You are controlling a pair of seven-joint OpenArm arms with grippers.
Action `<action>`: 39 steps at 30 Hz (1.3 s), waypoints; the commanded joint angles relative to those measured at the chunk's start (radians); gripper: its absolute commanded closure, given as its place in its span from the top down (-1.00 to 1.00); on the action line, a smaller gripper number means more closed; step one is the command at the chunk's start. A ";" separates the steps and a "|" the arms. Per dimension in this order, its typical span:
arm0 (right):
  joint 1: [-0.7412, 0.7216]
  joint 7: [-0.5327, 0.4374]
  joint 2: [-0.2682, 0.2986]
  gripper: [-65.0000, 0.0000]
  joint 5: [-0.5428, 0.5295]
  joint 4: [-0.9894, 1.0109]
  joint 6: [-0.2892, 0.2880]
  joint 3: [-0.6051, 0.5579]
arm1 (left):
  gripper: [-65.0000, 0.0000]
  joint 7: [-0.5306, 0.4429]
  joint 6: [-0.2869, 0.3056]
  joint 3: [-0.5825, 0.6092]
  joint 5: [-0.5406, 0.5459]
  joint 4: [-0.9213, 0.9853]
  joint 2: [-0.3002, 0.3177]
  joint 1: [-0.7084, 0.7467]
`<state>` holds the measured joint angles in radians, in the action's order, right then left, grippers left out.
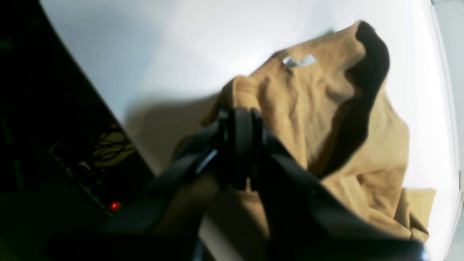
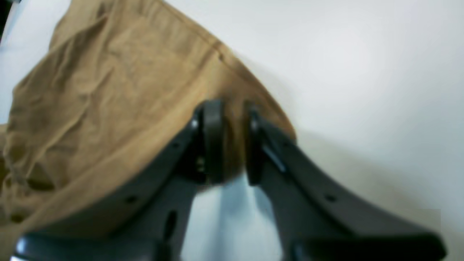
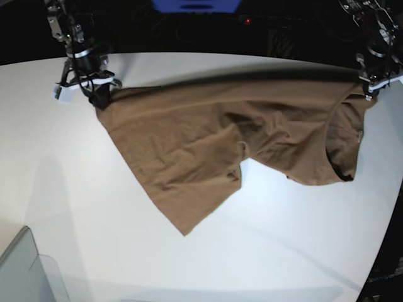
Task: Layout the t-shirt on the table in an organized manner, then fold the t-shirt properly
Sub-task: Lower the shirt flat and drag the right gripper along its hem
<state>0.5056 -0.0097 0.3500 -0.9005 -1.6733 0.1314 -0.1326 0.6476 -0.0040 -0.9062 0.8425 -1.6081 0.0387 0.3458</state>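
The brown t-shirt [image 3: 208, 138] hangs stretched between my two grippers above the white table [image 3: 283, 251], its lower part drooping onto the surface. In the base view my left gripper [image 3: 376, 82] is at the right, by the neck opening. The left wrist view shows that gripper [image 1: 241, 119] shut on a fold of the t-shirt [image 1: 326, 108] near the white tag [image 1: 299, 61]. My right gripper [image 3: 94, 88] is at the shirt's left corner. Seen from the right wrist, this gripper [image 2: 232, 119] has its jaws a little apart, with the hem of the t-shirt [image 2: 108, 90] between them.
A grey translucent bin corner [image 3: 25, 270] sits at the near left of the table. The table's curved far edge [image 1: 108, 105] borders a dark area with cables and a red light [image 1: 115, 206].
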 commanded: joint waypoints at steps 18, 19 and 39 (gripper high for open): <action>-0.269 0.187 0.064 -0.40 -0.009 -0.020 -0.141 -0.011 | -1.00 -0.013 0.009 -0.001 0.007 -0.016 0.011 0.003; -0.327 0.224 0.064 -0.40 -0.009 0.006 -0.141 -0.032 | -1.00 -0.013 0.009 -0.001 0.007 -0.018 0.011 0.005; -0.872 0.215 -0.070 -0.17 0.280 0.582 -0.141 -0.436 | -1.00 0.048 0.009 -0.001 0.007 -0.024 0.013 0.002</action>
<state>-0.3393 0.2352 0.2798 -0.6048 -1.0748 -0.0006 -0.5743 0.7044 -0.0036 -0.9035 0.8356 -1.6119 0.0380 0.3485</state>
